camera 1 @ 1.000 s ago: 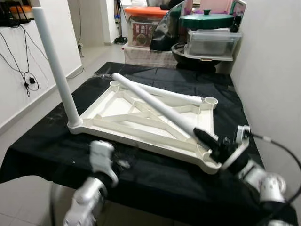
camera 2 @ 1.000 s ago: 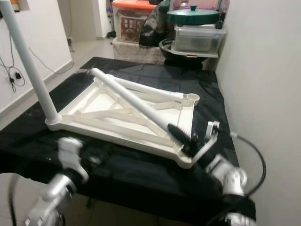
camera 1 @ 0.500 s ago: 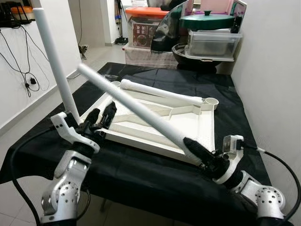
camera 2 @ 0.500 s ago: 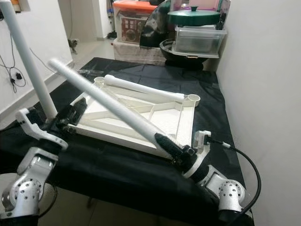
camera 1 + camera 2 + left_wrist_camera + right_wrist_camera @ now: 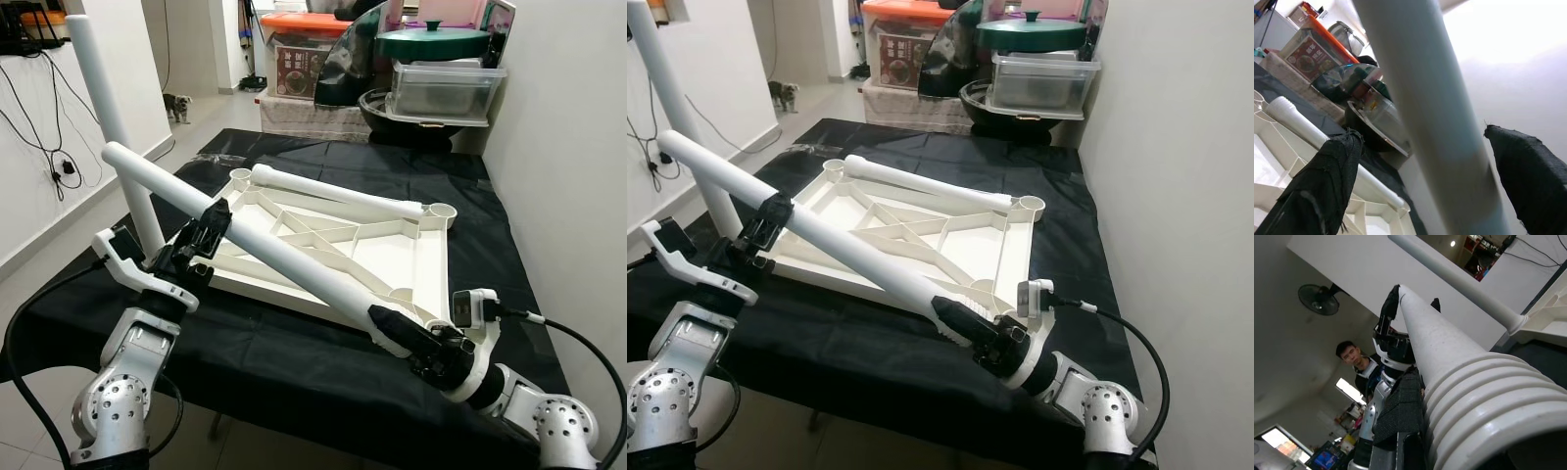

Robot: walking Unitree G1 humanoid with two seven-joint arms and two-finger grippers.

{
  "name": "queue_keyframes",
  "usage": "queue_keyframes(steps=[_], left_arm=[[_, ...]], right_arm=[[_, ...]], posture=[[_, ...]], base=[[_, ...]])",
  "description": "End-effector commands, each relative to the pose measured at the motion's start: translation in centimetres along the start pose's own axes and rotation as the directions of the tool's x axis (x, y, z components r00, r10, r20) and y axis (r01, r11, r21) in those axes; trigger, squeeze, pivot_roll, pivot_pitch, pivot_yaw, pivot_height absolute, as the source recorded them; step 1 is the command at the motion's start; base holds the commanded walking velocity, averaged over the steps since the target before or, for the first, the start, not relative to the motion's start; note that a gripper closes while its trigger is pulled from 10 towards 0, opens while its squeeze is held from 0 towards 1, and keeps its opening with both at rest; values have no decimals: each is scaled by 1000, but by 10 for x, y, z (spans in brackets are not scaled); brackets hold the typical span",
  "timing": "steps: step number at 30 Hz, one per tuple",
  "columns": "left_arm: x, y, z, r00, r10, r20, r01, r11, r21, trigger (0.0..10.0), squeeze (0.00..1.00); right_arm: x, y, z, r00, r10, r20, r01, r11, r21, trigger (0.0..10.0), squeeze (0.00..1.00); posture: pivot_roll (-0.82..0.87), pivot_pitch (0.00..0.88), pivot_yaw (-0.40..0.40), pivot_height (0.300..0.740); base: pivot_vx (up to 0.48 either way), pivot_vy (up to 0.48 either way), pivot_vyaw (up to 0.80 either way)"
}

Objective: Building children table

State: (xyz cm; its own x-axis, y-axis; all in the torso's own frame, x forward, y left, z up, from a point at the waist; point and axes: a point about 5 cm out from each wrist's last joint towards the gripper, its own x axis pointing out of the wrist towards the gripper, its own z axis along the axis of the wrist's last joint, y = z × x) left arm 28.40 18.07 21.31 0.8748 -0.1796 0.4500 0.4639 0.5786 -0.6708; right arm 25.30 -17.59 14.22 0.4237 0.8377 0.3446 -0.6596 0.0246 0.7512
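A white tabletop lies upside down on the black-covered table. One white leg stands upright in its near left corner. A second leg lies along its far edge. A third leg slants above the tabletop. My right gripper is shut on that leg's ribbed lower end, near the front right corner. My left gripper is open around the leg's upper part, and in the left wrist view its fingers stand on both sides of the leg with a gap on one side.
Storage boxes, a clear tub and a green-lidded pot crowd the far end. A white wall runs along the right. Cables hang on the left wall. A small animal is on the floor. A person stands behind me.
The right gripper held the slanted leg above the tabletop and swung its free end left. The left arm rose and its fingers came around the leg.
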Motion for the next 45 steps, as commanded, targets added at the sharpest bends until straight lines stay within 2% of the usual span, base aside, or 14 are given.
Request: queue_keyframes(steps=[1, 3, 4, 9, 10, 11, 12, 14, 15, 16, 35, 36, 37, 45], left_arm=[[2, -5, 5, 999, -31, 13, 31, 999, -25, 10000, 0], [2, -6, 6, 999, -34, 21, 35, 999, -35, 10000, 0], [2, -6, 11, 998, -38, 42, 41, 997, -66, 10000, 0], [2, -6, 15, 997, -43, 60, 48, 995, -88, 10000, 0], [2, -6, 17, 996, -45, 74, 53, 993, -105, 7137, 0], [2, -6, 17, 996, -45, 74, 53, 993, -105, 7137, 0], [2, -6, 19, 995, -49, 84, 59, 991, -121, 5294, 0], [2, -6, 19, 995, -49, 84, 59, 991, -121, 5294, 0], [2, -7, 21, 994, -57, 91, 69, 988, -138, 3608, 0], [1, -8, 21, 994, -63, 93, 76, 986, -148, 0, 0], [-3, -4, 24, 993, -47, 111, 66, 981, -182, 0, 0], [-2, -3, 23, 994, -37, 102, 55, 983, -172, 0, 0], [-2, -2, 22, 995, -29, 93, 44, 985, -165, 10000, 0], [-1, 0, 22, 997, -13, 83, 26, 987, -156, 10000, 0]], right_arm=[[1, 5, -1, 999, 36, -11, -36, 999, -8, 0, 0], [1, 5, -1, 999, 41, -11, -41, 999, -9, 0, 0], [0, 6, -3, 999, 39, -25, -39, 999, -14, 0, 0], [0, 6, -4, 999, 36, -32, -36, 999, -15, 0, 0], [1, 6, -5, 999, 38, -37, -38, 999, -15, 0, 0], [1, 6, -5, 999, 38, -37, -38, 999, -15, 0, 0], [1, 6, -6, 998, 38, -44, -39, 999, -16, 0, 0], [1, 6, -6, 998, 38, -44, -39, 999, -16, 0, 0], [2, 6, -7, 998, 38, -50, -39, 999, -15, 0, 0], [2, 5, -7, 998, 36, -54, -37, 999, -13, 0, 0], [2, 5, -6, 998, 30, -48, -32, 999, -35, 0, 0], [2, 4, -6, 999, 18, -44, -21, 998, -57, 10000, 659], [3, 0, -4, 1000, -2, -30, 0, 998, -69, 10000, 1000], [-2, -10, -1, 997, -74, 2, 74, 995, -73, 10000, 1000]], posture=[[147, 0, -49, 740], [147, 0, -49, 740], [146, 0, -51, 740], [147, 0, -53, 740], [146, 0, -51, 740], [146, 0, -51, 740], [146, 0, -51, 740], [146, 0, -51, 740], [147, 0, -53, 740], [147, 0, -53, 740], [146, 0, -53, 740], [147, 0, -53, 740], [147, 0, -54, 740], [150, 0, -58, 740]], base=[[0, 0, 0], [0, 0, 0], [0, 0, 0], [0, 0, 0], [0, 0, 0], [0, 0, 0], [0, 0, 0], [0, 0, 0], [0, 0, 0], [0, 0, 0], [0, 0, 0], [0, 0, 0], [0, 0, 0], [0, 0, 0]])
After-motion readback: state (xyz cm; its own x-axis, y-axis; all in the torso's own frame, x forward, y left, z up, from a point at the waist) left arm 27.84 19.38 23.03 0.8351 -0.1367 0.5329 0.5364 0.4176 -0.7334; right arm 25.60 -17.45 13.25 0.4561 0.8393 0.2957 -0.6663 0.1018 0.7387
